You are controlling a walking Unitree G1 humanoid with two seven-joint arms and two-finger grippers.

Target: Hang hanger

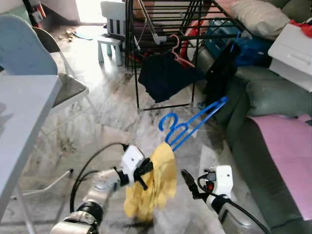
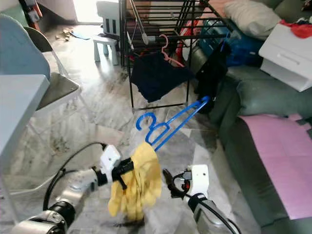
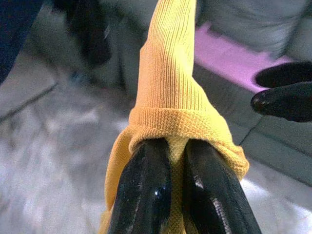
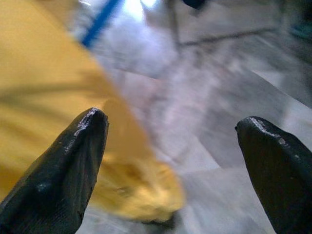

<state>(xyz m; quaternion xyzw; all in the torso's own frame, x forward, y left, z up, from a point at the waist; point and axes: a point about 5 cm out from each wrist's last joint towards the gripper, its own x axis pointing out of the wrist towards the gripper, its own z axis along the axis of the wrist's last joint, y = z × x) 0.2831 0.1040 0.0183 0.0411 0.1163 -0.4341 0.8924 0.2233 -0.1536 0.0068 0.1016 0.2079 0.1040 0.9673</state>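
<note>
Hanger (image 1: 195, 122), blue plastic, sticks up and to the robot's right out of a yellow cloth (image 1: 153, 183), its hook curling over the top of the fabric and its long arm pointing toward the sofa. Whether the hanger is threaded through the cloth or just caught in it cannot be told.

The left gripper (image 1: 143, 173) has its two black fingers (image 3: 146, 190) pressed together, pinching a bunched fold of the yellow cloth, which hangs limp below the grip, above the floor. The right gripper (image 1: 187, 179) is held just beside the cloth on its right, fingers (image 4: 73, 161) spread wide with nothing between them; one fingertip is near the fabric, though contact cannot be made out.

Below is a pale marbled floor (image 1: 107, 117), scuffed in places. Straight ahead stands a black drying rack (image 1: 161, 29) with a dark garment (image 1: 165, 75) hanging from a pink hanger (image 1: 176, 48) on one of its bars. A grey-green sofa (image 1: 253, 126) runs along the robot's right, with a pink cover (image 1: 287, 151) on its seat and cushions piled at the far end. On the left is the edge of a white table (image 1: 22, 122) and a folding chair (image 1: 58, 83); a small white stool (image 1: 111, 41) sits farther back.
</note>
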